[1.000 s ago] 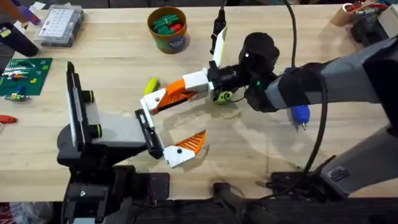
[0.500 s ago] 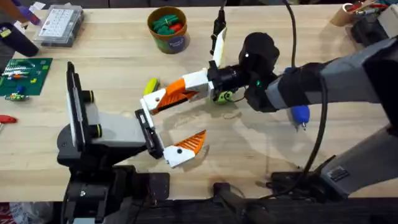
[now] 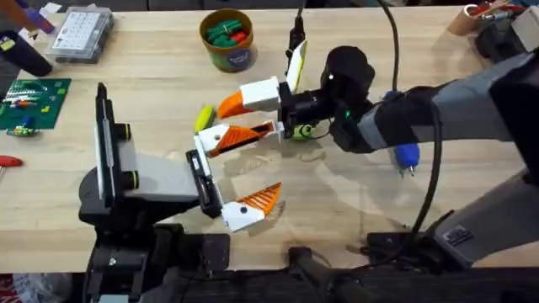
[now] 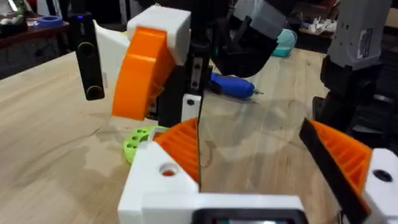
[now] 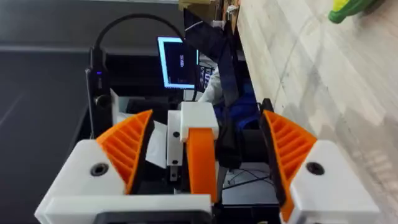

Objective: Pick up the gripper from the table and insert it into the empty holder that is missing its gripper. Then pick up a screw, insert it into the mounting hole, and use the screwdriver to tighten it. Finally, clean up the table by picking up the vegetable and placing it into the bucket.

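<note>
Right gripper [image 3: 245,115] spread open around the gripper [image 3: 238,134] seated on the holder [image 3: 200,177]

The right gripper's orange fingers [image 5: 127,146] stand wide apart on either side of the part without touching it. The part's white base sits at the holder's far end, its orange tip pointing away from the bar. The left gripper [image 3: 274,158] is also spread wide, holding nothing. A yellow-green vegetable [image 3: 203,116] lies just beyond the holder's far end. The bucket [image 3: 229,52] stands well beyond it, and the screwdriver [image 3: 406,155] lies well off to the holder's right, past the right arm.
</note>
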You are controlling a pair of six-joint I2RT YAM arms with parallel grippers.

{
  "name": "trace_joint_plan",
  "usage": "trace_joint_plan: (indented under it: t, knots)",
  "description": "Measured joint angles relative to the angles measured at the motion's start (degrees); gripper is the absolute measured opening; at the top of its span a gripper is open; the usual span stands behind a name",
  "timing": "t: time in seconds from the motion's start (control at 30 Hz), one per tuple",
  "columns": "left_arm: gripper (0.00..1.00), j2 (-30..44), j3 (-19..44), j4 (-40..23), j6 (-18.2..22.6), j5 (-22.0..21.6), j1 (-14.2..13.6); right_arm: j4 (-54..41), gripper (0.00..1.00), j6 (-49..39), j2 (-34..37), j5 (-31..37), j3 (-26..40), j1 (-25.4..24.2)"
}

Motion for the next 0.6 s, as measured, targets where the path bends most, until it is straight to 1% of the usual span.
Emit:
trace_joint_plan:
  t: [0.3, 0.43, 0.6]
  knots:
    - [0.986, 0.00, 0.00, -0.02, 0.00, 0.00, 0.00, -0.84, 0.996, 0.00, 0.00, 0.62, 0.00, 0.00]
    - [0.988, 0.00, 0.00, -0.02, 0.00, 0.02, 0.00, -9.71, 0.997, -1.15, -1.09, 2.04, 0.03, -0.07]
    - [0.987, 0.00, 0.00, -0.01, 0.02, 0.04, 0.00, -25.33, 0.997, -8.42, -6.76, 5.02, -0.06, -1.13]
